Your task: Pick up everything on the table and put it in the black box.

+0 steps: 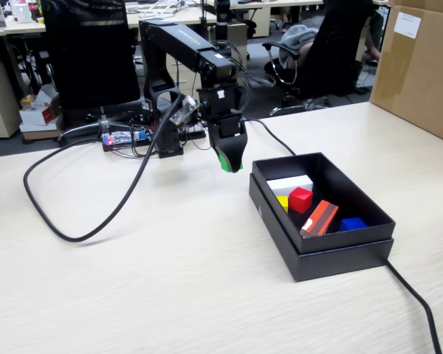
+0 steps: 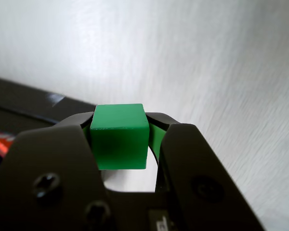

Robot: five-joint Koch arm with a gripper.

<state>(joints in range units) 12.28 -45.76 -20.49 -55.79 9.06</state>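
Holding the green cube (image 2: 119, 137) between its jaws, the gripper (image 1: 229, 158) hangs above the table (image 1: 170, 280), just left of the black box (image 1: 332, 254) in the fixed view, not over it. Arm is folded: upper link reaches forward from the base, wrist drops straight down, jaws pointing at the tabletop. Wrist view shows the cube clamped on both sides, top face and front face clear.

Box contents: red cube (image 1: 300, 199), yellow cube (image 1: 283, 202) mostly hidden behind the red one and the box wall, white block (image 1: 289, 184), orange-red block (image 1: 320, 218) leaning, something blue (image 1: 352, 223) half hidden by the near wall. In the fixed view the green cube is only a sliver at the jaw tips. Wrist view catches a blurred strip of box rim at left.
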